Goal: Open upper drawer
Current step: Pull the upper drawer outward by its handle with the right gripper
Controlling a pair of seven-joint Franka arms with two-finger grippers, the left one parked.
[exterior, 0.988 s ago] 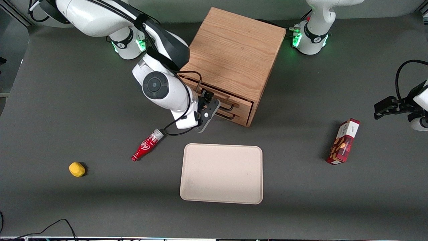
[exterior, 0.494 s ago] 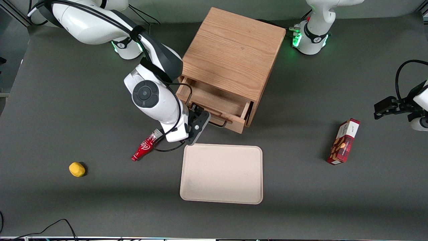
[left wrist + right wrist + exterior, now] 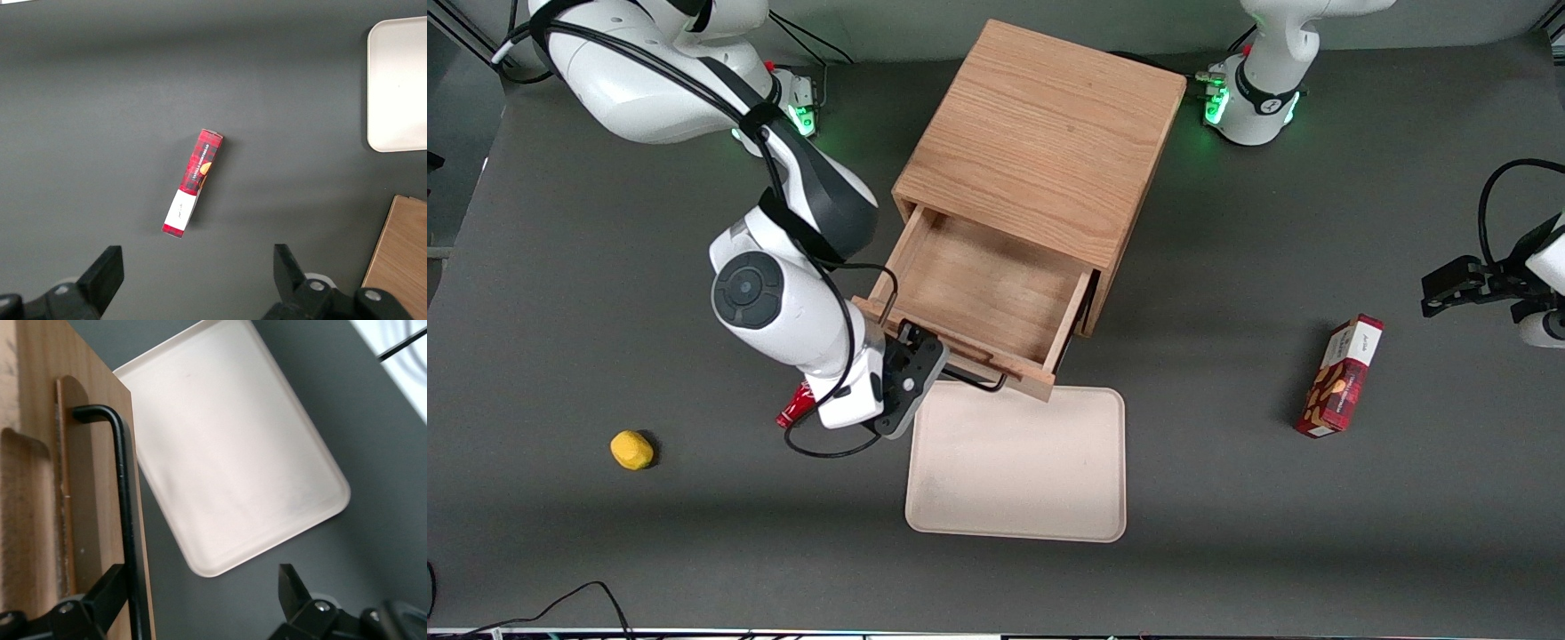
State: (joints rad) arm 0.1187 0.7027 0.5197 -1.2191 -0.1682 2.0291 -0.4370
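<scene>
The upper drawer (image 3: 987, 298) of the oak cabinet (image 3: 1040, 133) stands pulled far out toward the front camera, and its inside is bare wood. Its thin black wire handle (image 3: 974, 380) sits on the drawer front, above the tray's edge. My right gripper (image 3: 920, 360) is at the working arm's end of that handle. In the right wrist view the gripper (image 3: 200, 581) is open, and the handle (image 3: 123, 520) runs between the fingers, close against one finger (image 3: 107, 587). The other finger is far from it. The bottom drawer is hidden under the upper one.
A beige tray (image 3: 1014, 480) lies nearer the camera, its edge under the drawer front; it also shows in the right wrist view (image 3: 227, 453). A red bottle (image 3: 791, 411) lies mostly under my wrist. A yellow object (image 3: 631, 450) lies farther toward the working arm's end. A red box (image 3: 1341, 376) lies toward the parked arm's end.
The upper drawer has slid from shut to far out toward the front camera. My gripper moved the same way with the handle between its fingers and now covers most of the red bottle.
</scene>
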